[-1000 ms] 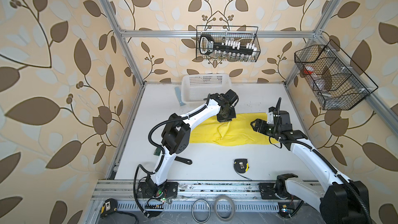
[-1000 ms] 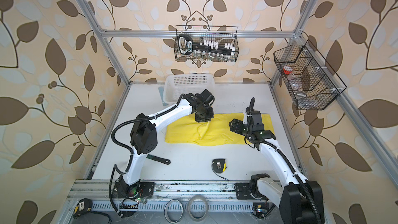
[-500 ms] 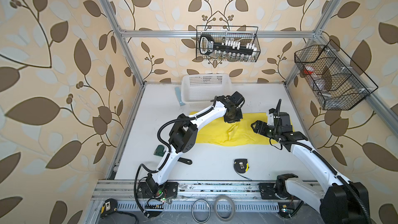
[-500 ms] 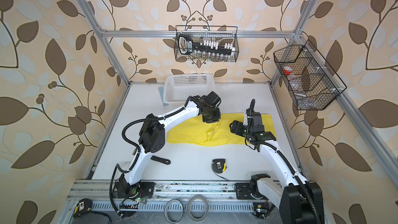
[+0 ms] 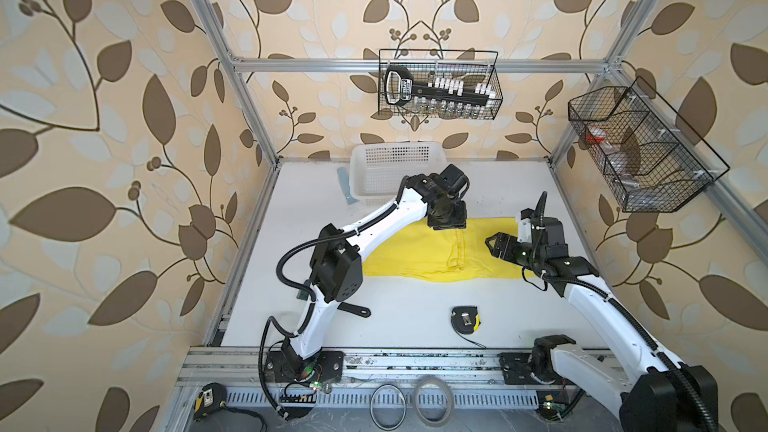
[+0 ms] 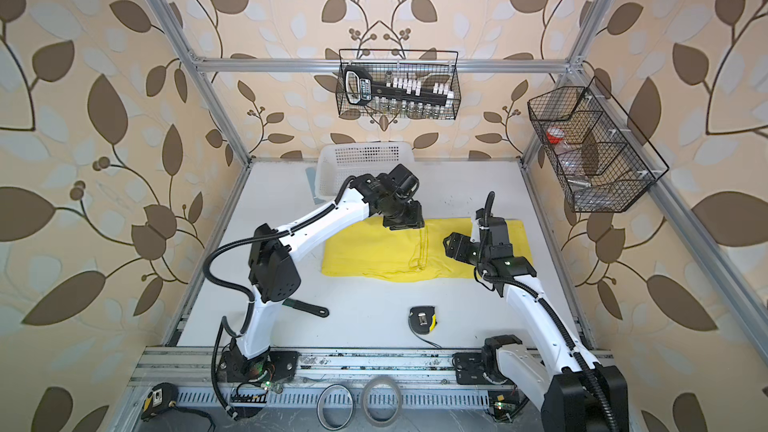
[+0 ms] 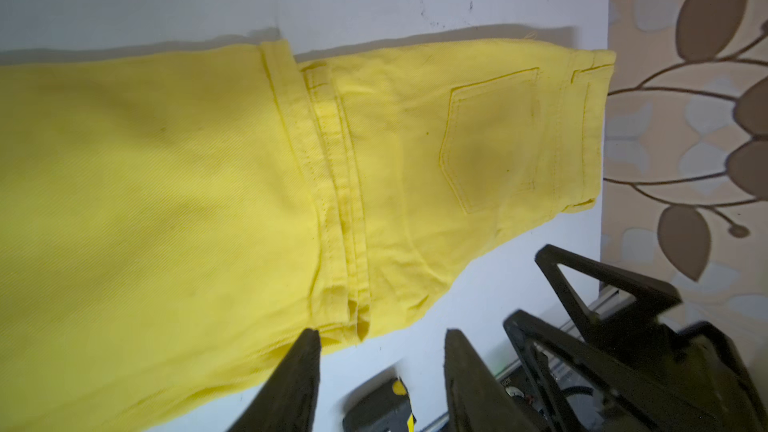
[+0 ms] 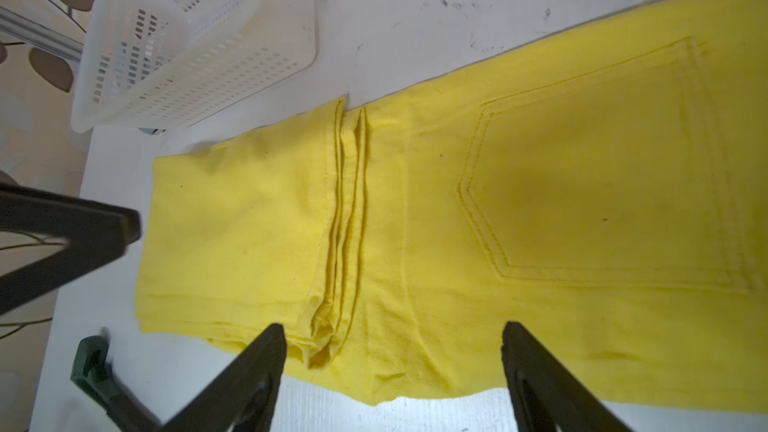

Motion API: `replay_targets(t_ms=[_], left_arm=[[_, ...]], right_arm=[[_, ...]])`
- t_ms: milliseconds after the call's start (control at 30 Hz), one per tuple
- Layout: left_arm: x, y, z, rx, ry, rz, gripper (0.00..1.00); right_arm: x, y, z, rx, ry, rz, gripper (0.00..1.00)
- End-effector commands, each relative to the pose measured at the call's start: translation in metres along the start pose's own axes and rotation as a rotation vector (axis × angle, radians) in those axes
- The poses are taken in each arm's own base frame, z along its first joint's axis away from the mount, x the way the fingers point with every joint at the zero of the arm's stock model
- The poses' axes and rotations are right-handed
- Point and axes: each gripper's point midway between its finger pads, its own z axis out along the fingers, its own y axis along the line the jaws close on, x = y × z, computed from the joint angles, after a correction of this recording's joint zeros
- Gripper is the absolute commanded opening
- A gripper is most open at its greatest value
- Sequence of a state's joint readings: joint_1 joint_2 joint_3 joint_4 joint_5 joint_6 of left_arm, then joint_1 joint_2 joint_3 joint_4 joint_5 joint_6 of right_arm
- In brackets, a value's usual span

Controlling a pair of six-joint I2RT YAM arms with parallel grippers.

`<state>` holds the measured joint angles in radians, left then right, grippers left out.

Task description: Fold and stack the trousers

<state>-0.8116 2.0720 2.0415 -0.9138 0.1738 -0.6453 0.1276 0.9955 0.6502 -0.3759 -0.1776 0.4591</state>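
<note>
One pair of yellow trousers (image 5: 407, 255) lies flat, folded over.

Beige brown-leaf wallpapered walls (image 5: 104, 118) surround my white flat table (image 5: 415, 305), framed by silver aluminium bars (image 5: 311, 65), evenly lit.

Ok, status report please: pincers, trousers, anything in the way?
Left pincer open, empty. Right pincer open, empty. Trousers flat on table, legs folded back once. Tape measure nearby, clear of them.
</note>
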Motion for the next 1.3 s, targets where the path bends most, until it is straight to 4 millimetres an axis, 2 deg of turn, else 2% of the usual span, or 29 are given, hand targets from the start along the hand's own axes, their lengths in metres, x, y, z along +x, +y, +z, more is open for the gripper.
replay_targets(t_ms=[0, 233, 367, 500, 600, 833, 1100, 1200, 1267], left_arm=[[0.017, 0.040, -0.054, -0.133, -0.029, 0.078, 0.58], [0.037, 0.136, -0.085, -0.181, -0.042, -0.048, 0.66], [0.049, 0.195, -0.085, -0.203, -0.024, -0.157, 0.68], [0.054, 0.242, -0.075, -0.188, -0.019, -0.289, 0.68], [0.050, 0.257, -0.062, -0.142, -0.019, -0.352, 0.67], [0.044, 0.290, -0.033, -0.191, 0.028, -0.416, 0.65], [0.050, 0.302, 0.002, -0.185, 0.098, -0.440, 0.61], [0.055, 0.300, 0.011, -0.152, 0.121, -0.454, 0.55], [0.057, 0.299, 0.016, -0.137, 0.135, -0.461, 0.47]], right_arm=[[-0.002, 0.026, -0.007, -0.065, 0.001, -0.032, 0.80], [0.013, 0.059, 0.000, -0.098, 0.039, -0.097, 0.76], [0.019, 0.068, 0.001, -0.104, 0.043, -0.136, 0.78], [0.023, 0.073, 0.004, -0.103, 0.050, -0.153, 0.79], [0.025, 0.075, 0.006, -0.097, 0.058, -0.157, 0.80], [0.031, 0.075, 0.013, -0.085, 0.075, -0.164, 0.80], [0.032, 0.078, 0.010, -0.094, 0.075, -0.174, 0.81], [0.034, 0.079, 0.008, -0.107, 0.082, -0.174, 0.82], [0.033, 0.080, 0.005, -0.123, 0.079, -0.172, 0.83]])
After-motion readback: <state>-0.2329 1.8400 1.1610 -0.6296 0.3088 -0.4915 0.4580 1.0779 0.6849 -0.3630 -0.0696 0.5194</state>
